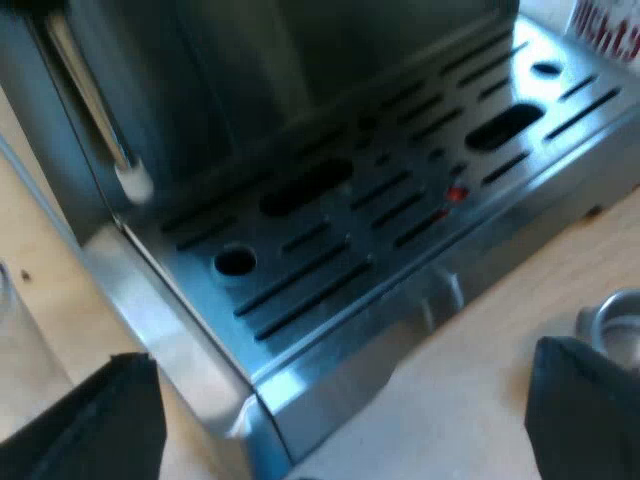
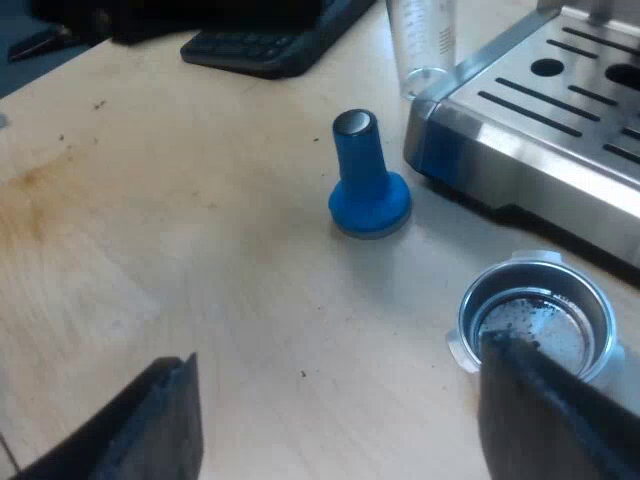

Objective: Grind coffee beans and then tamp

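Lying on the wooden table [image 2: 200,250] just off the edge of the drip tray [image 2: 520,175], the holder [image 2: 535,315] is what you want to look at first: its round metal basket faces up and carries only a thin scatter of dark grounds, so I'd judge the grinding has not been done. Your right gripper [image 2: 345,430] hangs over the table with its fingers [image 2: 150,430] spread wide and holding nothing, and one fingertip sits right over the near rim of the basket. That finger hides the handle, so you cannot tell which way the holder's long axis runs; settle that before you close on it. Your left gripper [image 1: 345,430] is also spread wide and empty, facing the front of the machine [image 1: 300,60], with the basket rim just beside one finger. Of the two arms, the right looks the nearer to the holder. Farther out from the right gripper, the blue tamper [image 2: 368,175] stands upright on its base, near the tray's corner but apart from it, and the measuring glass [image 2: 425,40] stands just beside that same corner. A dark keyboard [image 2: 270,40] lies farther off. For writing, red lettering on a white mug shows beyond the tray, too cut off to read, and a small red mark [image 1: 455,195] sits among the tray's slots.
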You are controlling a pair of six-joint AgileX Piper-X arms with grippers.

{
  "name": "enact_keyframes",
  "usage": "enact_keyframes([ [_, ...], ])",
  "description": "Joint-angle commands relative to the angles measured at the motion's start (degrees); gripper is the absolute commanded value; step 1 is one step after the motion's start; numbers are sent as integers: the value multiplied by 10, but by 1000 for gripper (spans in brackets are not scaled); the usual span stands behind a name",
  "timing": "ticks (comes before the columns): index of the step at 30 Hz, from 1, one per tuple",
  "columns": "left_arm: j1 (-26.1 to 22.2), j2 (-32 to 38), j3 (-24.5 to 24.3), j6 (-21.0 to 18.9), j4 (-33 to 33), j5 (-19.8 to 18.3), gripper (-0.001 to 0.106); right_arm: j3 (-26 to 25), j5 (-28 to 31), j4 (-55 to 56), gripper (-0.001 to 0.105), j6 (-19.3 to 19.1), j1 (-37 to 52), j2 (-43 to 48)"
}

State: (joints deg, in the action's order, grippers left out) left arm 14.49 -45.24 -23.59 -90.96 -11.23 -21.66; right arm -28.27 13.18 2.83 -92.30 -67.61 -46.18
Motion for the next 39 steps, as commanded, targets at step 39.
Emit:
enact_keyframes([
  [39,-9,136,-191,-15,-215,56,79,-276,-87,436,60,-38,429,22],
])
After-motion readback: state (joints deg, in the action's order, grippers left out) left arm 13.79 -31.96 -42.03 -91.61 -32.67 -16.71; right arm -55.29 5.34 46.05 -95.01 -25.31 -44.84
